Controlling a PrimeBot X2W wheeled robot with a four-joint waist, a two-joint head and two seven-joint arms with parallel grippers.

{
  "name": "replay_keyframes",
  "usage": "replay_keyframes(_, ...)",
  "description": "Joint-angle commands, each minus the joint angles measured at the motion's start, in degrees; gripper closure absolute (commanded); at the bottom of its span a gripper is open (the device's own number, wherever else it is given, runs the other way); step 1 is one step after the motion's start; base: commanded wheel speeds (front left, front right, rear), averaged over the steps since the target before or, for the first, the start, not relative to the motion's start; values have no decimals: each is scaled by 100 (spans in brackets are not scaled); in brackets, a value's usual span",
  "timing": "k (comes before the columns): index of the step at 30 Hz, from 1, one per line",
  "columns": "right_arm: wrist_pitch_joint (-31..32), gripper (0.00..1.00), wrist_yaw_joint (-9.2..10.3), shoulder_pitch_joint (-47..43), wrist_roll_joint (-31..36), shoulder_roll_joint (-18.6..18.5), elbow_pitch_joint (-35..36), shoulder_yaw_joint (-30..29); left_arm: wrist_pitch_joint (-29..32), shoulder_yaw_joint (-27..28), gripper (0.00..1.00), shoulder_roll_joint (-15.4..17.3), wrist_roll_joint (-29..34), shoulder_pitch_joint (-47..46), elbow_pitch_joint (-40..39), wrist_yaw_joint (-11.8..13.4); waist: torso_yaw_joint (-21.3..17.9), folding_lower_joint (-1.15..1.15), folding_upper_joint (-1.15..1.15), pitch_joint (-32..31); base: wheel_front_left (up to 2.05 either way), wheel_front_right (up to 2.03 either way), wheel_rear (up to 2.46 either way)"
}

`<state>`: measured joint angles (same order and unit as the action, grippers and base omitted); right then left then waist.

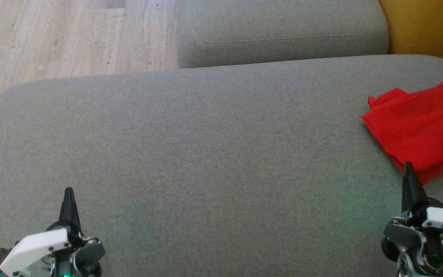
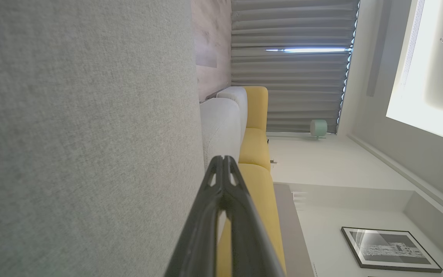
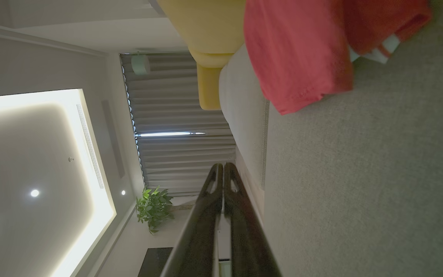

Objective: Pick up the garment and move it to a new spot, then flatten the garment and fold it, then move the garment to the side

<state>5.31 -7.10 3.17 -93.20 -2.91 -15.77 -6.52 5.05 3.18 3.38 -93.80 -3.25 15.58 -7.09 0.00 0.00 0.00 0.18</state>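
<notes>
The garment (image 1: 421, 125) is a red cloth, folded flat, lying at the far right of the grey couch seat (image 1: 206, 154). In the right wrist view the garment (image 3: 302, 50) shows a bit of white trim at one edge. My right gripper (image 1: 409, 166) is at the lower right, shut and empty, its tip just short of the garment's near edge. In its own view the right gripper (image 3: 222, 166) has its fingers pressed together. My left gripper (image 1: 69, 191) is at the lower left, shut and empty, far from the garment; the left gripper (image 2: 223, 158) shows closed fingers.
A second grey cushion (image 1: 283, 30) lies behind the seat. Wooden floor (image 1: 52, 38) lies at the upper left, beyond the seat's rounded edge. A yellow couch part (image 1: 425, 23) stands at the upper right. The seat's broad middle and left are bare fabric.
</notes>
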Motion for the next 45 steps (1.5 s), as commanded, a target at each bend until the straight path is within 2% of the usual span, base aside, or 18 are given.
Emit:
replay_keyframes(1, 41, 100, -39, 292, 25, -67, 180, 95, 37, 201, 100, 47, 53, -282, -160, -40, 0, 0, 0, 0, 0, 0, 0)
replay_keyframes(45, 78, 100, -39, 296, 63, -35, 177, 49, 85, 261, 100, 5, 103, -287, -157, -40, 0, 0, 0, 0, 0, 0, 0)
